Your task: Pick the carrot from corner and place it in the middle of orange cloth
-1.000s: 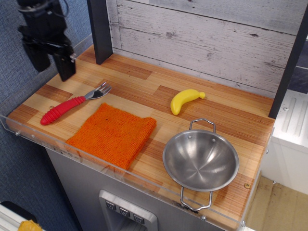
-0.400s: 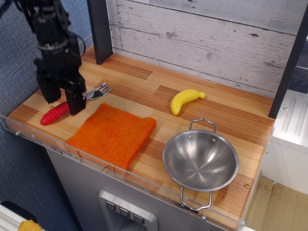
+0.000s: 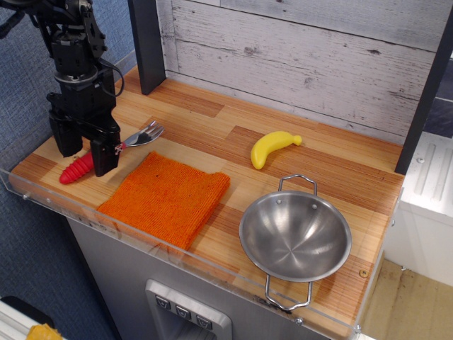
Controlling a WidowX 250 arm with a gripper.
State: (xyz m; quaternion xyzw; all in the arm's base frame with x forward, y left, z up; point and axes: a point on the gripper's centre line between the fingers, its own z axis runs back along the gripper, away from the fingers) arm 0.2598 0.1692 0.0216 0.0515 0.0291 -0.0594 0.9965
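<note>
Carrot (image 3: 79,168) lies on counter (image 3: 212,120) at 9 o'clock corner, beside orange cloth (image 3: 165,198). Hand (image 3: 85,151) spread wide, straddling red handle mid-length, holding nothing. Judged light, stiff; ribbed handle grippy, best hold at thick middle.

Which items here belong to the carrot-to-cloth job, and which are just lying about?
Job:
red-handled fork, serving as the carrot
orange cloth
gripper, straddling the fork's handle

Lying about:
yellow toy banana
steel bowl
</note>
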